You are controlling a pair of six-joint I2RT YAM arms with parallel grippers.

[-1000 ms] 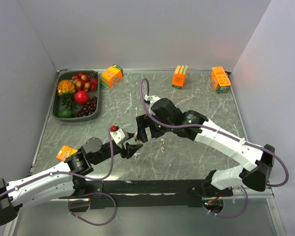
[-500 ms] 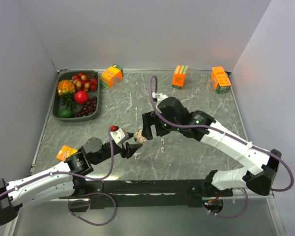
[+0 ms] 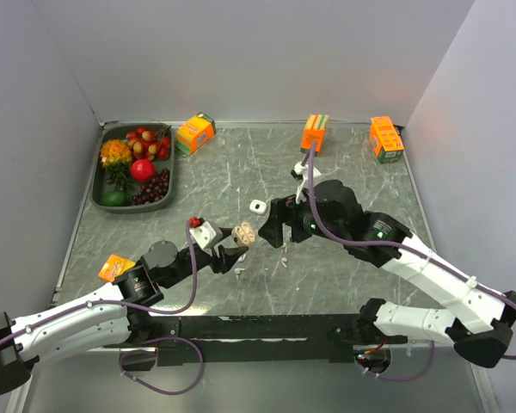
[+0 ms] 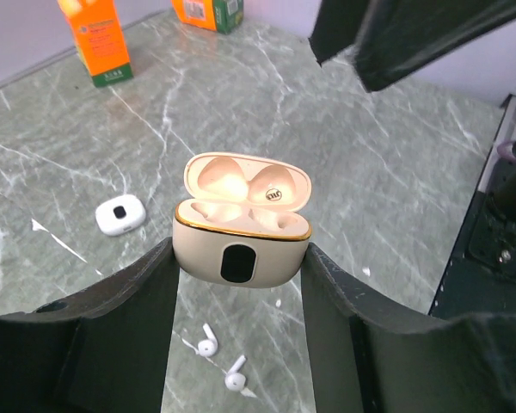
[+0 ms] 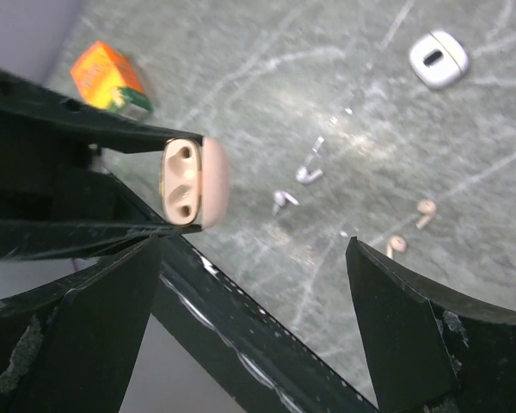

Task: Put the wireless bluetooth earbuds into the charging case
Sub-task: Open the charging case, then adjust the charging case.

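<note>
Above the grey veined tabletop (image 4: 387,146), the left gripper (image 4: 241,255) reaches forward, pinching the glossy beige rounded charging case (image 4: 245,206), its gold-rimmed lid hinged open. The right gripper (image 5: 254,249) hangs opposite, jaws spread wide. Two tiny white stemmed earbuds (image 4: 207,347) lie below.

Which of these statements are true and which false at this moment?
1. The left claw grips the beige case, lid open. True.
2. Both earbuds sit inside the beige case. False: its sockets look empty, and earbuds lie on the table.
3. The right claw holds an earbud. False: it is open and empty.
4. A white case lies on the table. True.
</note>
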